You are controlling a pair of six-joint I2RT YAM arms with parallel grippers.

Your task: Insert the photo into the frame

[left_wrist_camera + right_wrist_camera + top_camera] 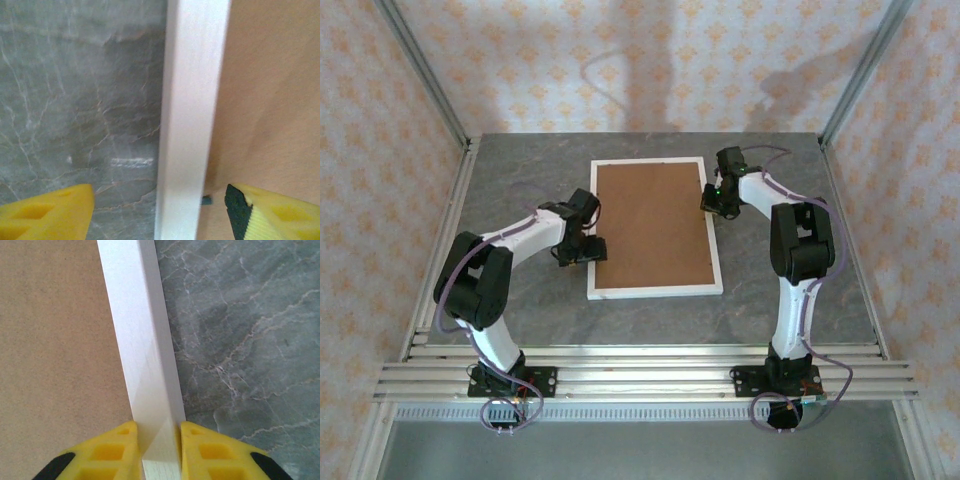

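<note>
The white frame point(655, 292) lies flat on the table with the plain brown backing board point(652, 225) inside it. The photo is out of view. My left gripper point(582, 252) is at the frame's left rail point(190, 125). It is open point(160, 200), with one finger over the table and the other over the board point(270, 100), neither touching the rail. My right gripper point(712, 200) is at the right rail near the far corner. Its yellow fingers point(122, 445) press both sides of the rail point(142, 340), so it is shut point(157, 435) on the frame.
The grey marbled tabletop point(520, 180) surrounds the frame. Metal posts point(420, 70) and patterned walls enclose the table on three sides. A small dark tab point(206, 200) sticks out at the inner edge of the left rail.
</note>
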